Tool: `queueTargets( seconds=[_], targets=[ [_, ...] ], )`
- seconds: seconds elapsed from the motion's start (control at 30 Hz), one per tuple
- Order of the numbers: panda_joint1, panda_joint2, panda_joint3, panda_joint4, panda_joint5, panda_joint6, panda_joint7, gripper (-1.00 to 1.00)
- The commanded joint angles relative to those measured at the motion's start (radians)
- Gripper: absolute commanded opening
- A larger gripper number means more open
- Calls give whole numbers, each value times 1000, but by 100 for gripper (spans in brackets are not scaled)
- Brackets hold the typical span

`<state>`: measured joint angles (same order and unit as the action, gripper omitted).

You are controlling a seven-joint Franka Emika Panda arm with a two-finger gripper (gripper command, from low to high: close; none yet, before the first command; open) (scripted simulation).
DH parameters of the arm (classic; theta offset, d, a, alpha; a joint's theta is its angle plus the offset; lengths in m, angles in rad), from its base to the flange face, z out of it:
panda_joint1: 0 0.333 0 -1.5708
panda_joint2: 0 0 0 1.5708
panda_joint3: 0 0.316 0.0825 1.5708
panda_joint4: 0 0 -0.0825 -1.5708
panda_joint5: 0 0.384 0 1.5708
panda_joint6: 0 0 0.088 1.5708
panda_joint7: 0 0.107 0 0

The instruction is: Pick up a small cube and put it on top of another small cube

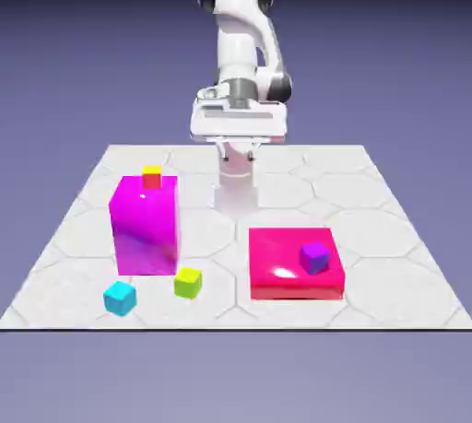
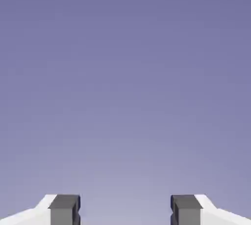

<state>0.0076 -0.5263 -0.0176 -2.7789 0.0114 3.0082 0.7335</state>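
Note:
The small cyan cube point(image 1: 120, 298) lies near the table's front edge at the exterior view's left. Just to its right, a little farther back, sits the lime cube point(image 1: 188, 282), apart from it. My gripper point(image 1: 238, 150) hangs high over the far middle of the table, well away from both cubes. In the hand view only the plain backdrop shows. There my gripper point(image 2: 125, 210) is open, and nothing lies between its grey fingertips point(image 2: 63, 210).
A tall magenta block point(image 1: 144, 224) stands just behind the two cubes, with a yellow-and-red small cube point(image 1: 151, 176) on top. A flat red block point(image 1: 281, 264) lies at the front right and carries a purple small cube point(image 1: 314, 257).

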Motion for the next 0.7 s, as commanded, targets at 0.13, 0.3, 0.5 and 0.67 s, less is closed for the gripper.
queueTargets(
  seconds=[0.13, 0.3, 0.5, 0.67],
  targets=[
    [-18, 181, -73, 129, 47, -119, -31, 0],
    [-36, 362, -146, 257, 95, -239, -62, 0],
    [-58, 580, -233, 412, 151, -382, -100, 0],
    [-76, 761, -306, 541, 198, -501, -131, 0]
  ],
)
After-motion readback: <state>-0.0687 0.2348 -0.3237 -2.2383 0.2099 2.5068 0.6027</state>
